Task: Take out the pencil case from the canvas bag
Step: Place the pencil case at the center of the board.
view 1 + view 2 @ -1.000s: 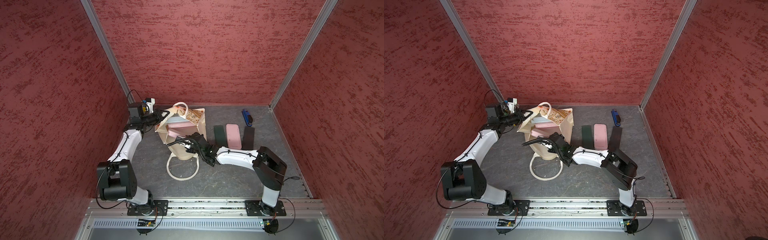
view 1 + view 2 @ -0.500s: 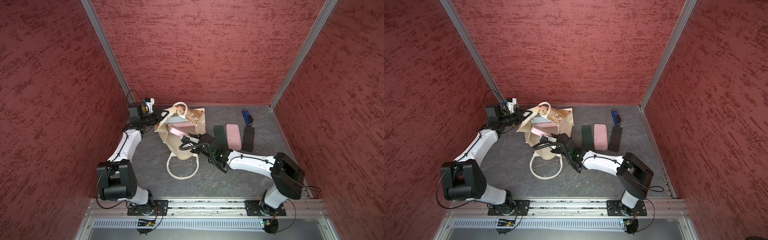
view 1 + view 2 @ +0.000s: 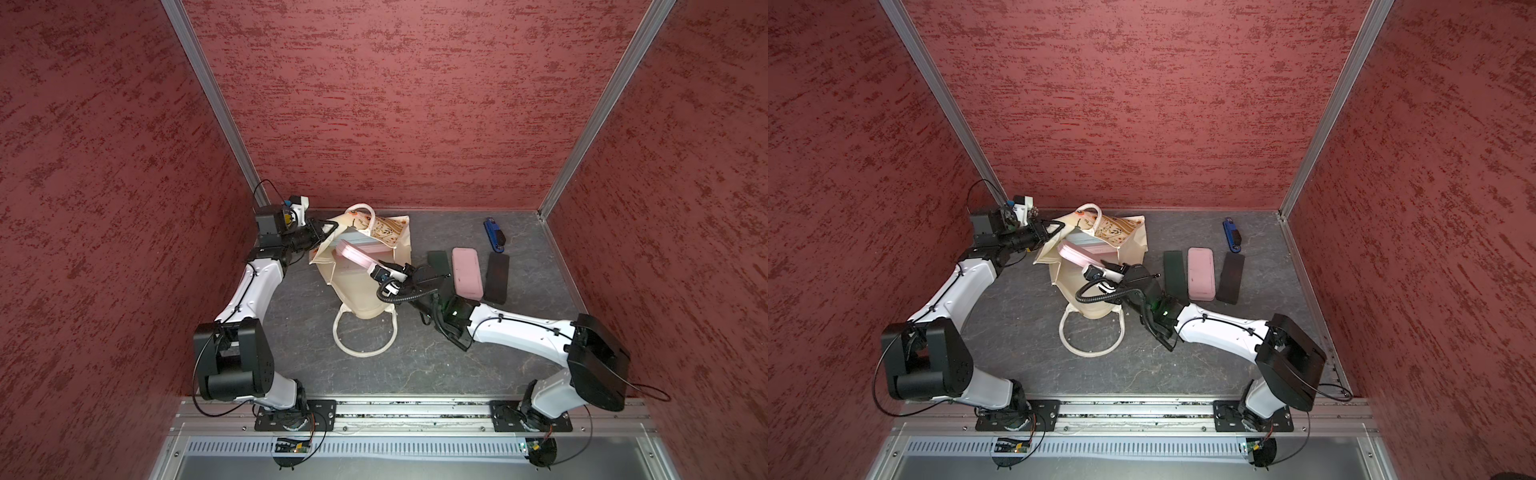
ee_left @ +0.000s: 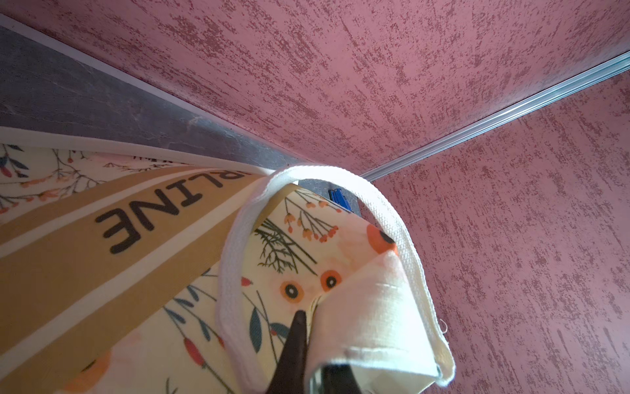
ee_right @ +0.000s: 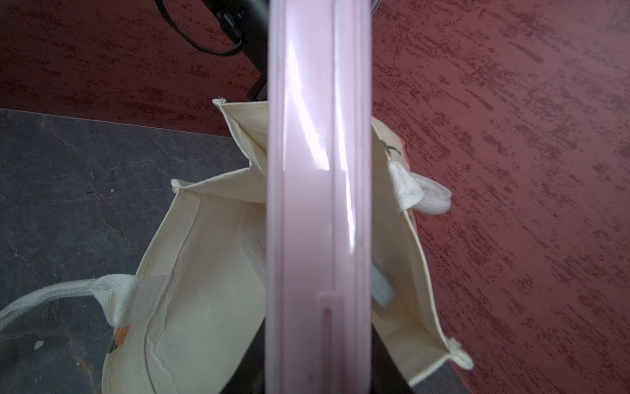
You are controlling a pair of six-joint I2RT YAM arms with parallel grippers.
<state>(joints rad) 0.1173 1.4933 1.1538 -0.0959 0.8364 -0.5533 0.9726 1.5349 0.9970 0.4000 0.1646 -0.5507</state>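
Two pincers are mine. My left pincer (image 3: 330, 229) is pinched tight on the rim of the one canvas bag (image 3: 357, 291). My right pincer (image 3: 373, 268) grips one pink pencil case (image 3: 355, 254), tilted over the bag's open mouth. Three more lie in a row beside the bag: a green case (image 3: 438, 266), a pink case (image 3: 467, 276), a black case (image 3: 497, 277). One blue thing (image 3: 493, 235) sits farther back.

pencil case (image 5: 318, 204): both ends run past the right wrist view's edges
left gripper (image 4: 306, 322): cut off at its wrist view's edge, one finger under canvas bag (image 4: 368, 324) fabric
blue object (image 3: 493, 235): too small for us to name
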